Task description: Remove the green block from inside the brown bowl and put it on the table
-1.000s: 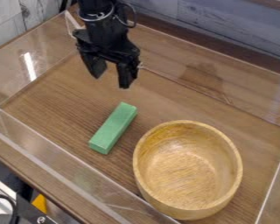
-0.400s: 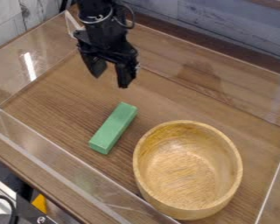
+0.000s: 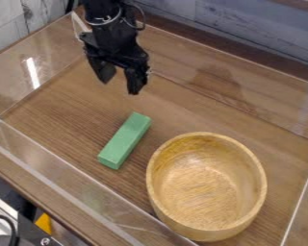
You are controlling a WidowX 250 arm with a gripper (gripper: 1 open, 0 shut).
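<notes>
Beside the bowl [image 3: 206, 186], the block [image 3: 124, 141] lies flat.
Streaky brown table [image 3: 66, 115], clear walls [image 3: 285, 48]; the claw [image 3: 119, 88] hangs released.

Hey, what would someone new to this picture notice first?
Probably the big, pale brown bowl at the lower right, with nothing in it. Next, the bright green block lying on the wooden table just left of it. Then the black robot arm reaching in at the top, left of centre.

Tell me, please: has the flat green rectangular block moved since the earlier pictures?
No, the green block stays at the same place, just left of the brown wooden bowl.
</notes>
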